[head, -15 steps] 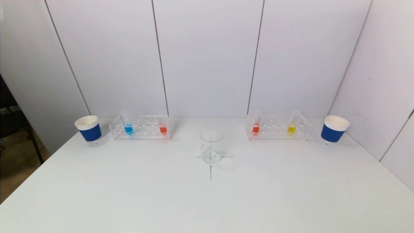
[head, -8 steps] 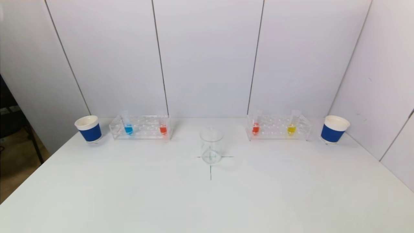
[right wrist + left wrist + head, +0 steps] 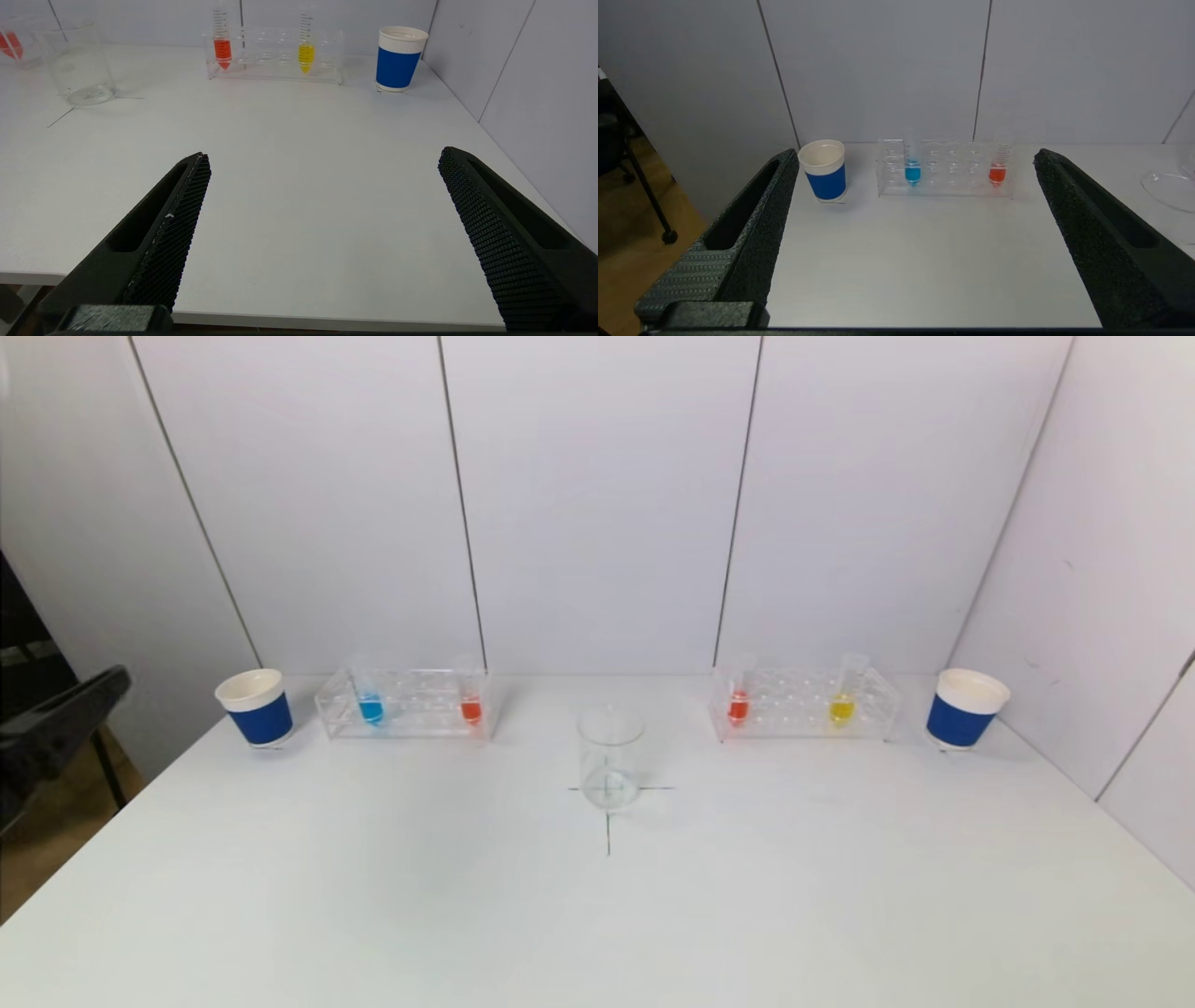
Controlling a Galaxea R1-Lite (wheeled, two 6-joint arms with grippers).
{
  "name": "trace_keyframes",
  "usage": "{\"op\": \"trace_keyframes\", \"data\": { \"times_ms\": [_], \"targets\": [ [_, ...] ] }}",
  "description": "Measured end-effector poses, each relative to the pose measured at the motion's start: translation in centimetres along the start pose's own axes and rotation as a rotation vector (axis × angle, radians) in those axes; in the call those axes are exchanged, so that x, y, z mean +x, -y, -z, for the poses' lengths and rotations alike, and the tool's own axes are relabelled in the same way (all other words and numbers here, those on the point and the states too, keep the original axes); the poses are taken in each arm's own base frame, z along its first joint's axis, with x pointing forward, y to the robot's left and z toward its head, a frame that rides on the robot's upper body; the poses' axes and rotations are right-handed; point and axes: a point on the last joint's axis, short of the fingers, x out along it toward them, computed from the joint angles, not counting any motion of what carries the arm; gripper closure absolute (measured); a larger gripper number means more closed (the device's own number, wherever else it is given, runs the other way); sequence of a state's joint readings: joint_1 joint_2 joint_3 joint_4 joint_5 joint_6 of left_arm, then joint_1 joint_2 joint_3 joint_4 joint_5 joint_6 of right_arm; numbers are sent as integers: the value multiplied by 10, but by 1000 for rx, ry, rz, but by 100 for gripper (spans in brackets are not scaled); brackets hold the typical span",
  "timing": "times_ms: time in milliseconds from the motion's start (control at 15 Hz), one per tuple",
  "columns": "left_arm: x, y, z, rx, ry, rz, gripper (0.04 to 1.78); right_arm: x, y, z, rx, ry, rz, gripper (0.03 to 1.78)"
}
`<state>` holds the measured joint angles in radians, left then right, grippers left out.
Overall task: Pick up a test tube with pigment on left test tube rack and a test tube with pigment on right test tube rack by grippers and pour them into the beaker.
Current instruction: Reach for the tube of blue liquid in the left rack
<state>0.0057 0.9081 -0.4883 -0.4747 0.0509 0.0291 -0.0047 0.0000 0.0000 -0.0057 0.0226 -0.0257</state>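
Observation:
The left test tube rack (image 3: 420, 695) is clear and holds a blue-pigment test tube (image 3: 371, 707) and a red one (image 3: 471, 709). On the right test tube rack (image 3: 794, 695) stand a red tube (image 3: 738, 707) and a yellow tube (image 3: 842, 707). Between the racks, nearer me, the empty glass beaker (image 3: 611, 758) sits on a cross mark. My left gripper (image 3: 915, 155) is open and empty beyond the table's left edge, facing its rack (image 3: 952, 161) from well back. My right gripper (image 3: 323, 154) hangs open and empty over the table's near right edge, far from its rack (image 3: 275, 53).
A blue-and-white paper cup (image 3: 255, 707) stands left of the left rack and another (image 3: 966, 707) right of the right rack. White panel walls close the back and right side. The table's left edge drops to the floor.
A black part of my left gripper has come into the head view at the far left edge. The tubes, racks and beaker have not moved.

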Motion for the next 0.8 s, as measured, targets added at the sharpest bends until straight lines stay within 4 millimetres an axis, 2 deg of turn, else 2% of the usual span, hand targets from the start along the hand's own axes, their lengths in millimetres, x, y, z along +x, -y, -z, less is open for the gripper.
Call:
{"op": "trace_keyframes", "data": {
  "times_ms": [333, 800],
  "targets": [
    [78, 3, 16, 0, -14, 32, 6, 0, 0, 0, 0, 0, 0, 4],
    [174, -15, 66, 2, -48, 62, 6, 0, 0, 0, 0, 0, 0, 4]
  ]
}}
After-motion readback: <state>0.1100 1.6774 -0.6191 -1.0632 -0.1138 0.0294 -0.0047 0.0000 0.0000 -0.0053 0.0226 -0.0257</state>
